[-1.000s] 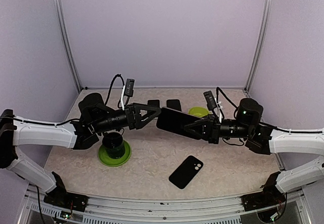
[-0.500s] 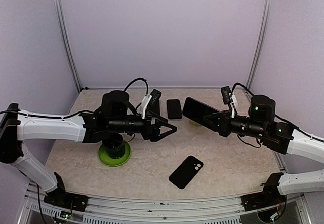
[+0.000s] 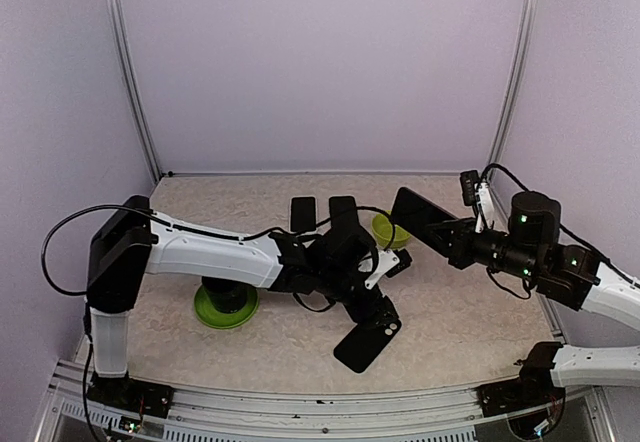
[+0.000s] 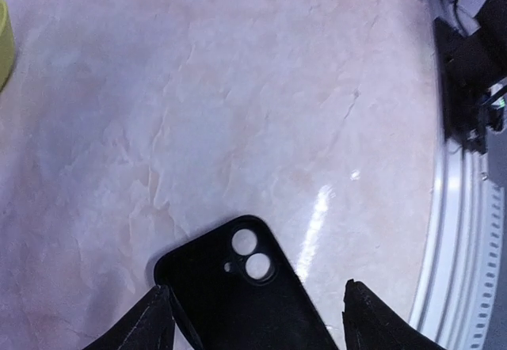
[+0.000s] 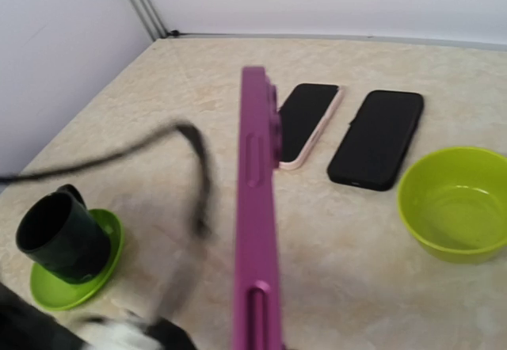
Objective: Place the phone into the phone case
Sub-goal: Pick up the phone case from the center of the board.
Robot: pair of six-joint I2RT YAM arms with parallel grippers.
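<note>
The black phone case lies flat on the table near the front middle, its camera cutouts towards the far right. In the left wrist view the case lies between my two open fingertips. My left gripper is open and low over the case's far end, one fingertip at its left edge. My right gripper is shut on the phone and holds it in the air at the right. The right wrist view shows the phone edge-on, its side purple.
Two other phones lie at the back: one with a pink rim and a black one. A green bowl stands beside them. A dark cup on a green saucer stands at the left.
My left arm has swung right and down from mid-air to the black case. My right arm has drawn back to the right with the phone still in its grip.
</note>
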